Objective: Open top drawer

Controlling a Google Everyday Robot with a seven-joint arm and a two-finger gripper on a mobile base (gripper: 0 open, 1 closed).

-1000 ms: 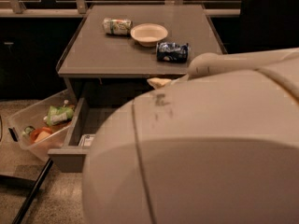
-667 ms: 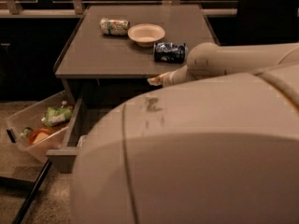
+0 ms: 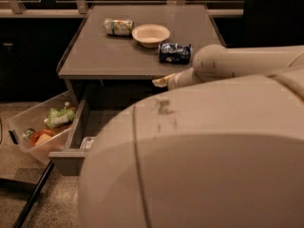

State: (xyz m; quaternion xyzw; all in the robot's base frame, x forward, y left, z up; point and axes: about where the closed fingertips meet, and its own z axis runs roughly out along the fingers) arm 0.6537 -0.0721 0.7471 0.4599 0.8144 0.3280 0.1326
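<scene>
Relative to one second ago, the arm (image 3: 199, 165) has hardly moved. Its forearm, behind the large near shell, lies level across the right of the view. The gripper (image 3: 160, 81) stays at the table's near edge, just right of centre, pointing left. Whether it is open or closed, or holds anything, cannot be told. The top drawer (image 3: 66, 163) stands pulled out toward the near left beneath the table (image 3: 95, 56), its right part hidden by the arm. A small white item (image 3: 88, 141) lies inside. On the far part of the table lie a can (image 3: 118, 26) on its side, a bowl (image 3: 151, 34) and a blue can (image 3: 175, 52). Left of the drawer, a clear bin (image 3: 23, 144) on the floor holds food items.
</scene>
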